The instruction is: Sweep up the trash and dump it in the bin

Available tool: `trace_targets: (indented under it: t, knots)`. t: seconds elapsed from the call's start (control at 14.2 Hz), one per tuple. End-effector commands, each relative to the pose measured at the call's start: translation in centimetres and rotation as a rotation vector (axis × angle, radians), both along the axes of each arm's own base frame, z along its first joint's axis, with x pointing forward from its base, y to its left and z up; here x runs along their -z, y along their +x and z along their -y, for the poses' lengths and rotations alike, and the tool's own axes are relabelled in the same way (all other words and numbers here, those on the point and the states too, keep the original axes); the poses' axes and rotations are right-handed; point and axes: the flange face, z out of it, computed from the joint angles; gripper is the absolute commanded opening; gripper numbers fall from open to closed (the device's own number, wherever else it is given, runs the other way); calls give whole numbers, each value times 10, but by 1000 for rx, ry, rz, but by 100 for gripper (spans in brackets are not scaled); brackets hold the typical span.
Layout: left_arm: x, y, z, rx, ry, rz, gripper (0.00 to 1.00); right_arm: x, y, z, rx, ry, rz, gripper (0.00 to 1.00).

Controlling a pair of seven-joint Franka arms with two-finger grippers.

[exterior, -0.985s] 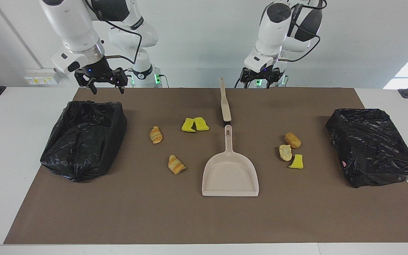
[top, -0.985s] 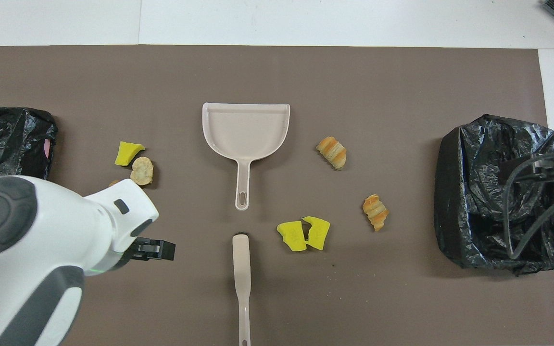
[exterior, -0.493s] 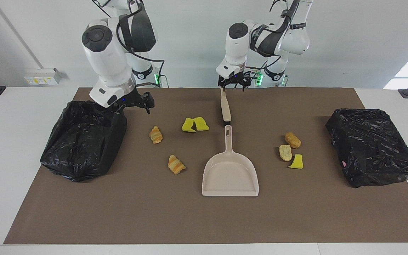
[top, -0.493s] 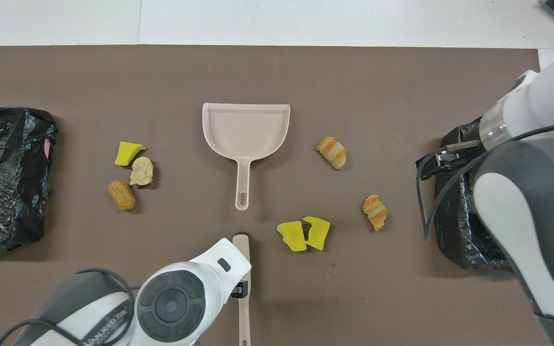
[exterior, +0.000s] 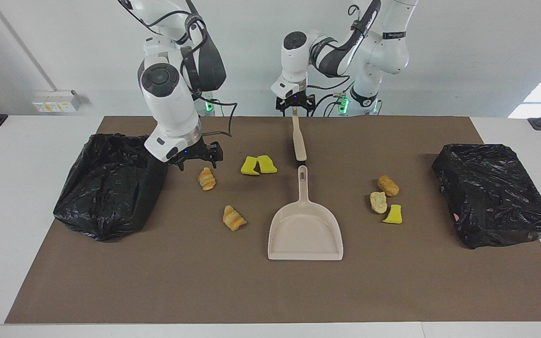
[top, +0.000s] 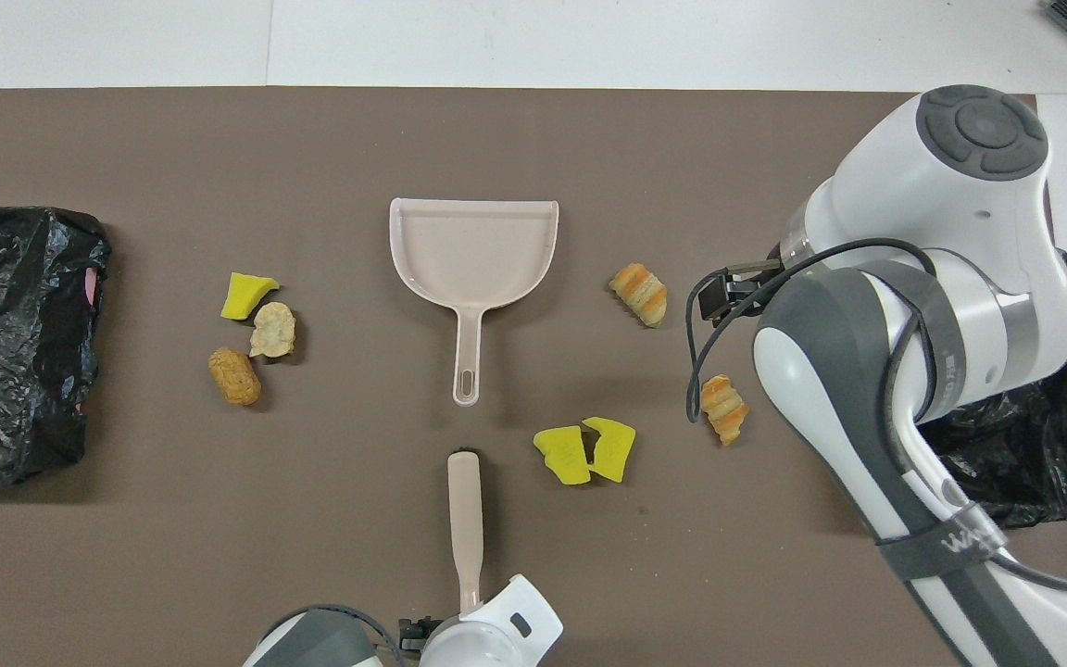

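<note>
The trash lies loose on the brown mat: two striped croissants (exterior: 206, 179) (exterior: 234, 218), a pair of yellow wedges (exterior: 258, 165), and a cluster of two tan lumps (exterior: 388, 185) and one yellow wedge (exterior: 393, 214). A beige dustpan (exterior: 305, 230) lies mid-mat, its handle toward the robots. The brush (exterior: 298, 138) lies in line with it. My right gripper (exterior: 198, 162) (top: 714, 298) hangs open high above the mat near the croissant nearer the robots, holding nothing. My left gripper (exterior: 293, 105) is open over the end of the brush handle. A black-bagged bin (exterior: 111, 183) stands at the right arm's end.
A second black-bagged bin (exterior: 493, 192) stands at the left arm's end of the mat. The brown mat (exterior: 270, 291) has bare room on the part farthest from the robots. White table (exterior: 17, 197) shows around the mat.
The right gripper has come down from above its bin but is still high above the mat, near the croissant. The left gripper has swung across to the brush handle's end. Nothing on the mat has moved.
</note>
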Motion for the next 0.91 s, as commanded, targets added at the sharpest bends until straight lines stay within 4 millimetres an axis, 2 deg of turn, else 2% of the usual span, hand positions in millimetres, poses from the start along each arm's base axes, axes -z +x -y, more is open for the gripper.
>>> trace_targets:
  t: [0.0,0.35,0.63,0.7,0.84]
  knots:
    - [13,-4,-2,-7,-28,11,100,3,-6,2,21,0,13,100]
    - [20,1,-6,-4,-24,6,100,3,-6,3,21,0,19,100]
    - [20,0,-5,2,-23,6,88,3,-6,3,21,0,22,100]
    - [21,-1,-6,10,-20,3,74,3,-6,2,22,2,23,100]
    - [22,0,-8,54,-12,-8,22,2,-6,3,21,1,24,100]
